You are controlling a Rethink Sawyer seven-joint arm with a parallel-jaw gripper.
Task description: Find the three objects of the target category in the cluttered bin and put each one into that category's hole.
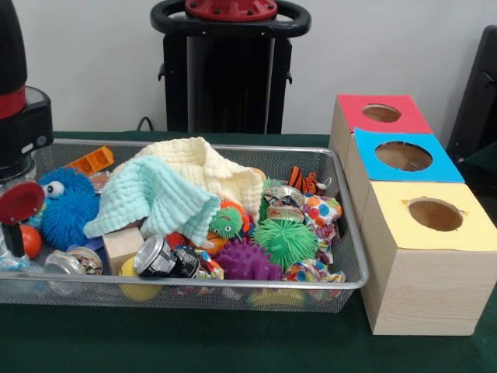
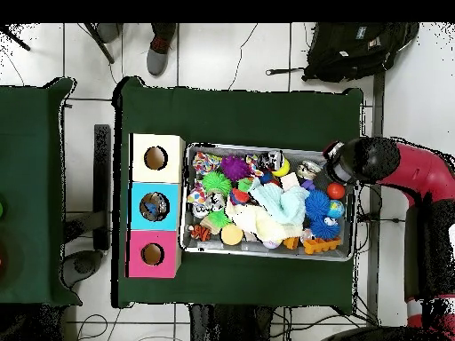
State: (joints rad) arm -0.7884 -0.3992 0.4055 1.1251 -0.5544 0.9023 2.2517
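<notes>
The silver wire-mesh bin (image 1: 233, 284) stands at the table's middle, full of clutter; it also shows in the overhead view (image 2: 267, 148). My gripper (image 1: 12, 233) hangs low over the bin's left end in the front view, next to a small red ball (image 1: 31, 241). In the overhead view the gripper (image 2: 334, 170) is at the bin's right end. A pale transparent shape with some blue (image 1: 9, 263) lies just under it; I cannot tell whether it is a bottle. No other clear bottle shows. The red-topped hole (image 1: 381, 113) is the farthest box, also visible in the overhead view (image 2: 152, 254).
Cream cloth (image 1: 206, 167) and mint cloth (image 1: 151, 198) cover the bin's middle. Around them lie a blue fuzzy toy (image 1: 68, 206), green (image 1: 286, 241) and purple (image 1: 245, 260) spiky balls, and shiny cans (image 1: 159, 258). Blue-topped (image 1: 403, 155) and yellow-topped (image 1: 435, 214) holes are nearer. A person's feet (image 2: 158, 55) show.
</notes>
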